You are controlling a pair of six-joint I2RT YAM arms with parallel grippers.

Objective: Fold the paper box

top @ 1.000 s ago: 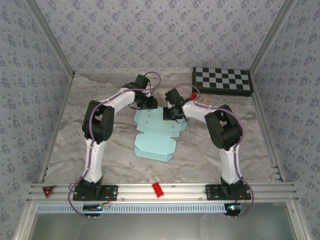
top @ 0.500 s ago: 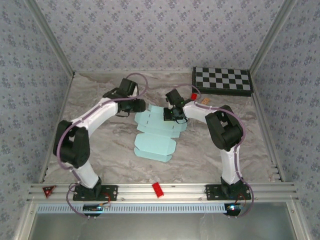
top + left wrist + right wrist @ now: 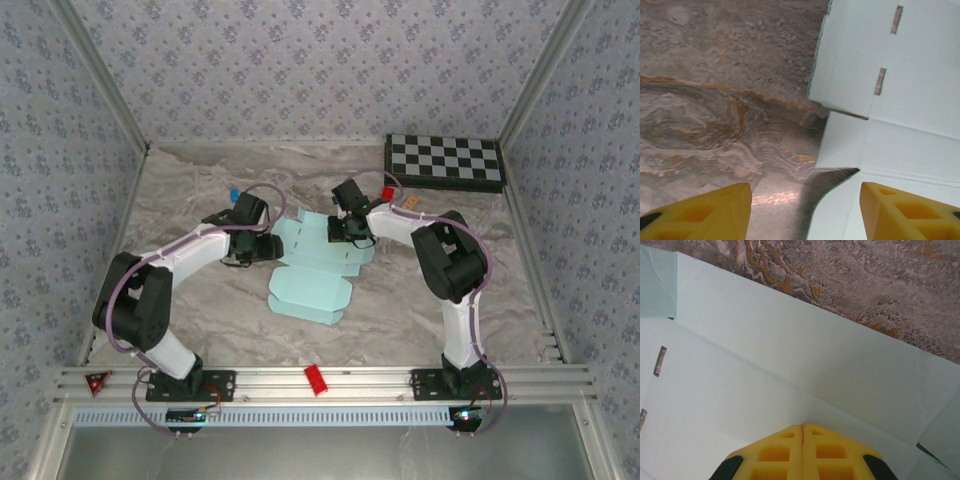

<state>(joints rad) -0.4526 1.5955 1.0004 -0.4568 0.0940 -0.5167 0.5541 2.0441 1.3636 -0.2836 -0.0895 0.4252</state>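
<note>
The paper box [image 3: 310, 290] lies as a flat pale-blue die-cut sheet in the middle of the table. My left gripper [image 3: 268, 247] is at the sheet's left edge and stands open. In the left wrist view its yellow fingers [image 3: 715, 207] straddle a notch in the edge of the sheet [image 3: 900, 115], one over bare table and one over the card. My right gripper [image 3: 350, 232] is over the far part of the sheet. It is shut, its tips [image 3: 803, 426] meeting on the card [image 3: 765, 350] beside a crease, with nothing between them.
A black-and-white checkerboard [image 3: 445, 160] lies at the back right. A small red piece [image 3: 316, 379] sits on the front rail, and a small blue item [image 3: 232, 193] lies on the table behind the left arm. Patterned walls close in three sides.
The left arm swung from the sheet's far end back toward me and to the left; its gripper now sits at the sheet's left edge. The right gripper stayed in place.
</note>
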